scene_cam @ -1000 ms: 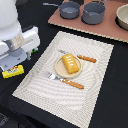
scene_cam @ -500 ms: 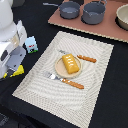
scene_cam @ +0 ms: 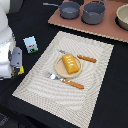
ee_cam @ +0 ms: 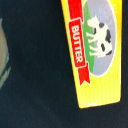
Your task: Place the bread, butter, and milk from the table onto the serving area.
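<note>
The butter (ee_cam: 100, 75), a flat yellow box with a red "BUTTER" label and a cow picture, fills much of the wrist view and lies on the black table (ee_cam: 35, 75). In the exterior view only a yellow sliver of the butter (scene_cam: 21, 70) shows beside my gripper (scene_cam: 16, 62), which is low over it; its fingers are hidden. The bread (scene_cam: 71, 64) lies on the round tan plate (scene_cam: 56, 67) on the beige woven placemat (scene_cam: 90, 95). The milk carton (scene_cam: 31, 44) stands on the table just off the placemat's edge, on the exterior view's left.
A fork (scene_cam: 65, 81) and a knife (scene_cam: 82, 57) flank the plate. A reddish-brown board (scene_cam: 100, 27) at the back holds two grey pots (scene_cam: 70, 9) (scene_cam: 93, 12) and a pale bowl (scene_cam: 122, 17).
The arm has come down over the butter, which showed plainly in the exterior view before and is now almost covered. Bread and milk have not moved.
</note>
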